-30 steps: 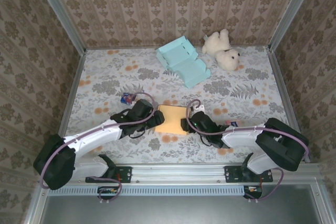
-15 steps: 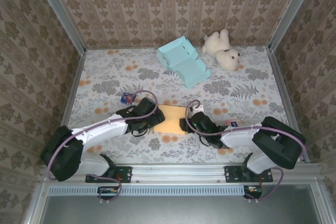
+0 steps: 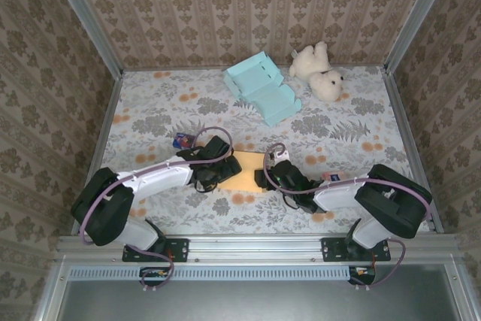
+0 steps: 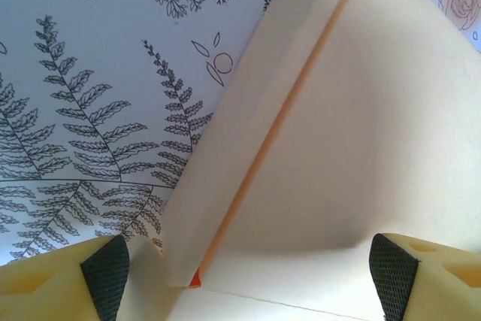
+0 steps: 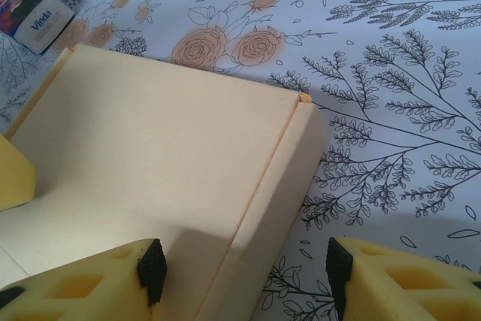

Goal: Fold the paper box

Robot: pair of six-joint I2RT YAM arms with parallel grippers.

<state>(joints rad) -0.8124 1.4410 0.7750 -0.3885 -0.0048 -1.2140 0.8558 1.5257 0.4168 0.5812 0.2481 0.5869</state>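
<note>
Left tool (image 4: 248, 276) spread astride box (image 3: 246, 165) at its 9 o'clock edge. Right tool (image 5: 240, 268) spread at 3. Likely staged to fold both sides.

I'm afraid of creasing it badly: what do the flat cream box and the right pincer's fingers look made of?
The flat cream box looks like thin matte card: crisp scored folds, orange showing along an edge. The right pincer has fingers that look like yellow moulded or printed plastic with open cells; their black dimpled pads are probably rubber.
</note>
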